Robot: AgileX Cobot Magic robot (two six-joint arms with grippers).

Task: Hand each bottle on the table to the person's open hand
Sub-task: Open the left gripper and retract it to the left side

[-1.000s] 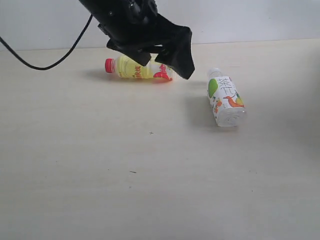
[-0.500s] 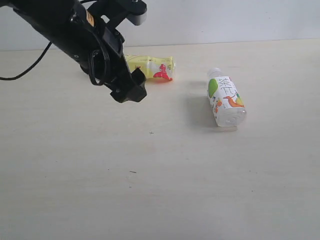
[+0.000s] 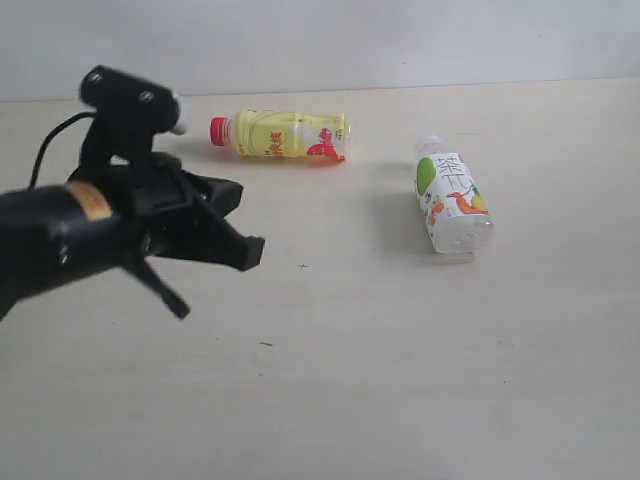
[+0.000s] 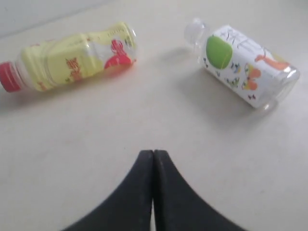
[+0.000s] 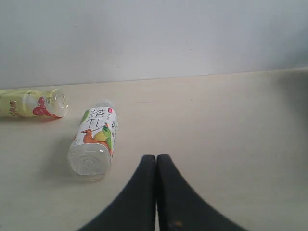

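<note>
Noting small yellow plastic bottle with red cap (image 3: 280,135) lying on its side on the wide pale beige wood-look tabletop (image 3: 400,380), toward the far edge near the pale wall (image 3: 400,40), cap pointing to the left of the exterior view.

Noting small clear plastic bottle with white cap and green-white label (image 3: 452,197), also lying on its side, to the right of the yellow one and apart from it, cap facing the wall, base facing the camera.

Logging black left arm (image 3: 110,225) hanging over the left part of the table, nearer the camera than the yellow bottle, touching neither bottle.

Reading left gripper (image 4: 153,154) from the left wrist view: fingers pressing together at the tips, gripping nothing, both bottles lying ahead of it on the tabletop.

Reading right gripper (image 5: 156,157) from the right wrist view: fingers likewise meeting with no gap, carrying nothing, pointing over the tabletop, white-capped bottle near and off to one side, yellow bottle beyond it by the wall.
</note>
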